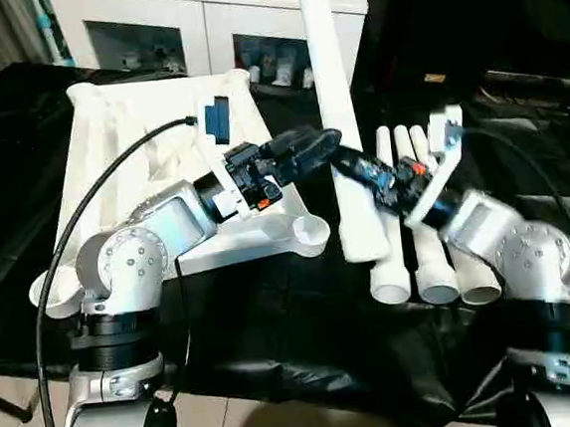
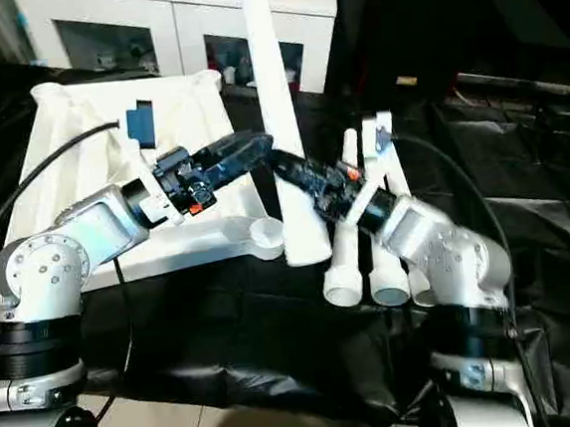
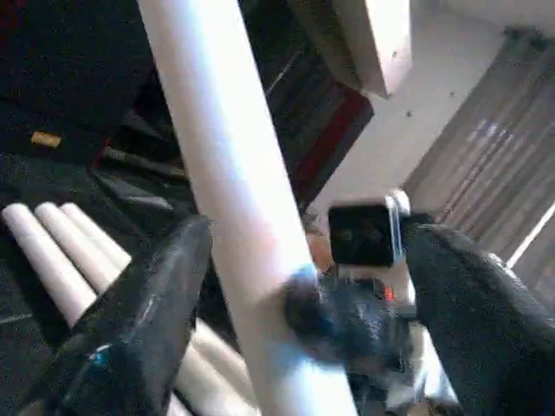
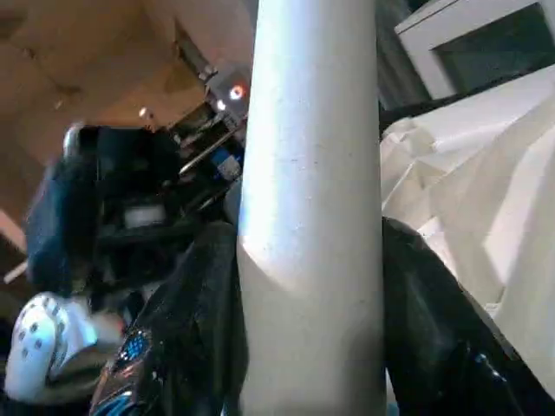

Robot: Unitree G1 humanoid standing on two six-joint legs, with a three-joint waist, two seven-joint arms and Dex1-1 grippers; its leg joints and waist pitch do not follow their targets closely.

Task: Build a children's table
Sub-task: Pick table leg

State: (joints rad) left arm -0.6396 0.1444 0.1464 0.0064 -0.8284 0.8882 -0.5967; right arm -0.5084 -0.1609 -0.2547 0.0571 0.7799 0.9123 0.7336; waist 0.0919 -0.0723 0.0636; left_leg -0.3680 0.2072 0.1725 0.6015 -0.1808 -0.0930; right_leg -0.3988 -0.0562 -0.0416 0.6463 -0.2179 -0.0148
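Right pincer [image 1: 353, 171]: clamped on upright white leg [image 1: 332, 89], ready for socketing. Left pincer [image 3: 299, 295]: spread wide around it, not gripping.

No writing can be read on anything.

Black-draped work table [image 1: 308, 361] carries upturned white table top [image 1: 132, 177] beside the left jaws, three loose white legs [image 1: 424, 261] side by side beneath the right jaws.
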